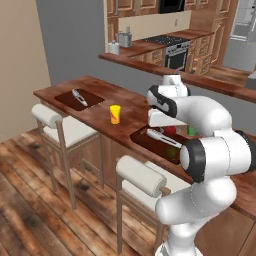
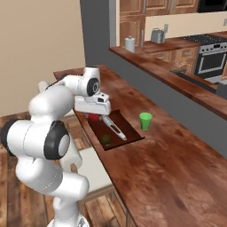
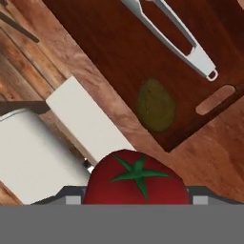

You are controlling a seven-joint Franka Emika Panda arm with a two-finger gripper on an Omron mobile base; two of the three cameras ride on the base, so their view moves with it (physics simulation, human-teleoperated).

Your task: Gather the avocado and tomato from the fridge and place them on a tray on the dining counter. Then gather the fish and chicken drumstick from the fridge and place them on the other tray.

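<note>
Dining counter (image 2: 168,150); hand-view tomato (image 3: 137,178) over tray (image 3: 109,43), avocado (image 3: 156,105).

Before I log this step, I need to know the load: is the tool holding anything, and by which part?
The tool holds the tomato, gripped across its sides with the green stem facing out, above the tray where the avocado already lies.

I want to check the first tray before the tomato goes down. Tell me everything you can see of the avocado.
The avocado is a dull olive-green oval with a faintly mottled, matte skin, whole and uncut. It lies on its side on the dark brown tray on the dining counter, near the tray's edge toward the stools. Grey tongs lie on the same tray, apart from it. Nothing touches it but the tray. The tomato sits at the gripper, short of the avocado.
</note>
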